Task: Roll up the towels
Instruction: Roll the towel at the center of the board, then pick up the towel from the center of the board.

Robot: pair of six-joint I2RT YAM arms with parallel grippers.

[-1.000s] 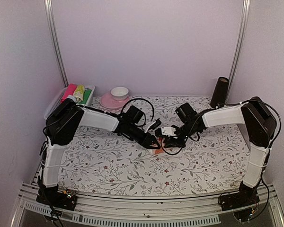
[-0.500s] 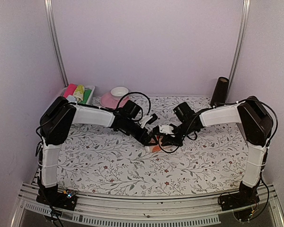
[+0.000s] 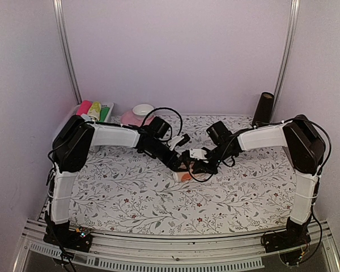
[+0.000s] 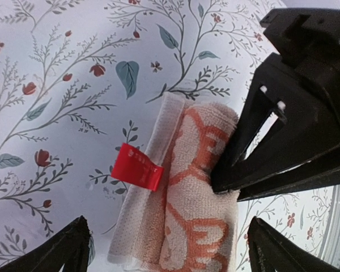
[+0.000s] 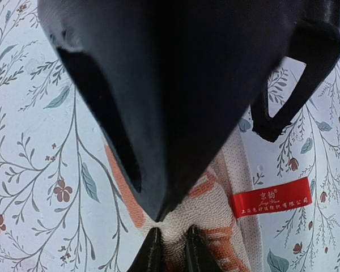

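A pale towel [image 3: 183, 176] with orange prints lies rolled on the floral sheet mid-table. Its red tag [image 4: 136, 166] sticks out on one side. In the left wrist view the roll [image 4: 187, 215] lies between the wide-apart fingertips of my left gripper [image 4: 175, 252], which stands open and touches nothing. My right gripper [image 5: 173, 249] is shut on a fold at the roll's long side. From above, the left gripper [image 3: 178, 163] and right gripper [image 3: 195, 168] meet nose to nose over the towel. The left gripper's black body hides most of the right wrist view.
A pink plate with a white bowl [image 3: 139, 115] stands at the back left. Beside it is a tray of coloured items [image 3: 93, 111]. A black cylinder [image 3: 263, 109] stands at the back right. The white floral sheet [image 3: 130, 198] covers the table.
My left gripper has opened wide and let go of the towel. The left gripper drifted slightly toward the back, the right one still pinching the roll.
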